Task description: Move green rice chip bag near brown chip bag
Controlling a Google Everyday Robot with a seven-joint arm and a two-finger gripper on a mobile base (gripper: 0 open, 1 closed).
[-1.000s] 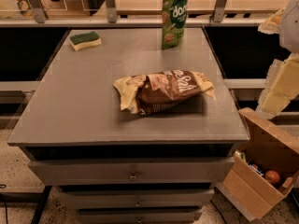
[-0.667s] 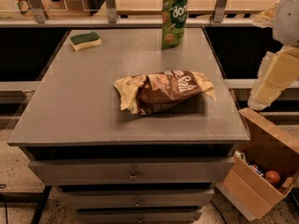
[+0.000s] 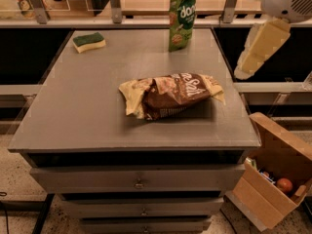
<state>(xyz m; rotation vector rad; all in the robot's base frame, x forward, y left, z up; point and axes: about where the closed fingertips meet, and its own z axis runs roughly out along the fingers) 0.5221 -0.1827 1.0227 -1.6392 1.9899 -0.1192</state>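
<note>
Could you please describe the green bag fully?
The green bag is tall, narrow, glossy, with white lettering in a dark circle and pictured rice cakes. It stands upright at the table's far edge, its top out of frame, touching only the table. The gripper hangs to its right, beyond the table, apart.

Green rice chip bag (image 3: 182, 18) top cropped; claw (image 3: 246, 67) upper right, arm (image 3: 288, 1) cropped.

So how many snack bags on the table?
2. The green rice chip bag stands at the far edge of the table; the brown chip bag lies centrally. The end effector hovers off the table's right side.
</note>
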